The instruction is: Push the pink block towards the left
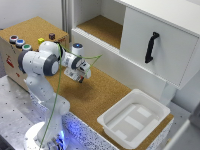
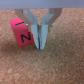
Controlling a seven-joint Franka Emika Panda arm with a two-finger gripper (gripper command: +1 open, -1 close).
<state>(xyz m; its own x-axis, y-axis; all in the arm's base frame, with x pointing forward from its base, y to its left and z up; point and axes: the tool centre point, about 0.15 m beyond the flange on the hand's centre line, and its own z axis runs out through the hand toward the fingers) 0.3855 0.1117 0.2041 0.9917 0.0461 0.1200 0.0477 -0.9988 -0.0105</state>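
closely seen from the wrist view, the pink block [image 2: 20, 31] sits on the cork surface [image 2: 45, 62] just beside the gripper [image 2: 41, 46], with one edge of the block touching or nearly touching the nearer finger; which of the two i cannot tell. it stands roughly upright and a little tilted, its longer side running up and down in the frame, with dark marks on its face too blurred to read. the fingers [image 2: 37, 34] are drawn narrow, tips almost meeting with nothing between them, and they point down at the cork. in the exterior view a small piece of the block shows on the cork, just below the fingers. the white arm [image 1: 42, 62] rises from its base at the lower left of the frame, bends at a bulky elbow, and reaches toward the exterior view's right, with the gripper [image 1: 79, 76] angled down close to the cork surface [image 1: 100, 92]. on the raised cork box in the upper left lie a small yellow cube [image 1: 41, 40] and a small dark purple cube [image 1: 52, 36], well apart from the gripper, near three round buttons [image 1: 19, 43]. a white tray [image 1: 112, 125] rests at the lower right, and a white cabinet with a black handle [image 1: 152, 46] fills the upper right.
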